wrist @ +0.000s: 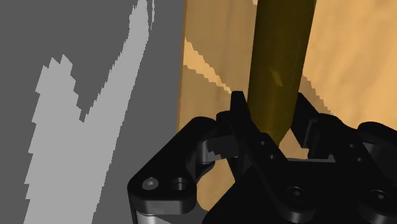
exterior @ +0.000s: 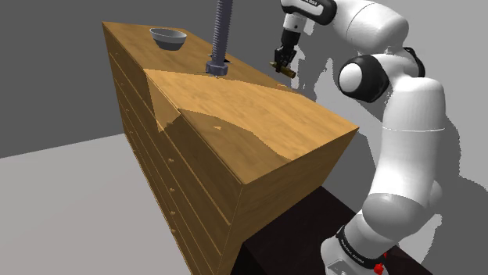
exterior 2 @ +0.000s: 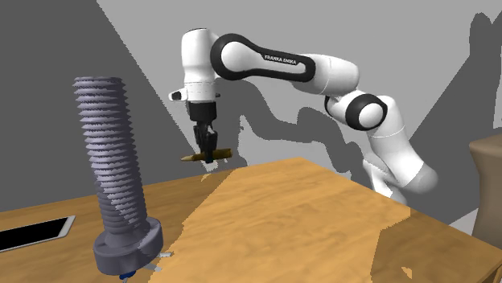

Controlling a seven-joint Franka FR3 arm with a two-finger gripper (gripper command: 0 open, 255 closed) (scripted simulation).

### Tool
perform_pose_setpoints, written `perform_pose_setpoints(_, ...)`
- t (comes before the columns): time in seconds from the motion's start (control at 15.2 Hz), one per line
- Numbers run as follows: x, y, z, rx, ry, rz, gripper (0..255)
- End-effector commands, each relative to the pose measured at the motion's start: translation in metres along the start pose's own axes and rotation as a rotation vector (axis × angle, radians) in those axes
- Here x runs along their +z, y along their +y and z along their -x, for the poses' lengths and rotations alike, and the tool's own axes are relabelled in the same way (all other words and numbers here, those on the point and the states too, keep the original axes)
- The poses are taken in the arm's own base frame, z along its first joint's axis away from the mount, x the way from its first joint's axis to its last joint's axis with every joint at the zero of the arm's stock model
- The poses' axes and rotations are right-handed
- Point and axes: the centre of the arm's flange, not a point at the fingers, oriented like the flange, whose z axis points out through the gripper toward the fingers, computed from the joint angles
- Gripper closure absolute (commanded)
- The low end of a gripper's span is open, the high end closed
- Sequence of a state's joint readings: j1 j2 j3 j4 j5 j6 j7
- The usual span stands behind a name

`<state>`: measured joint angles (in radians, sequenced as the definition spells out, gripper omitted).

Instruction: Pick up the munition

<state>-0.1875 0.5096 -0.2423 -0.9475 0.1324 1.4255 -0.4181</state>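
We see an arm point(exterior: 407, 148) of glossy white, rounded shells, broken by dark grey joints point(exterior: 361, 78) with pale round caps. On the long black band point(exterior 2: 273, 60) a few links back from the end effector point(exterior 2: 209, 153), white capitals read FRANKA EMIKA. The end effector is black all over and blocky, with two narrow fingers point(wrist: 240, 118) and small round screw recesses point(wrist: 180, 186) in its body. Just behind the end effector, the white wrist carries a small flange point(exterior 2: 182, 94). At the end farthest from the end effector, a black collar point(exterior: 353, 248) bears tiny white lettering, with a red spot point(exterior: 380, 269) beside it.
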Motion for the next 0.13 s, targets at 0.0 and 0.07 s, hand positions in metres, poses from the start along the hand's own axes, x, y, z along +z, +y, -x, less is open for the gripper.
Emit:
perform_pose_setpoints(0.0, -0.0075, 0.0001, 0.001, 0.0, -0.001, 0.0, 255)
perform_pose_setpoints(0.07, -0.0075, 0.0, 0.001, 0.0, -0.001, 0.0, 255)
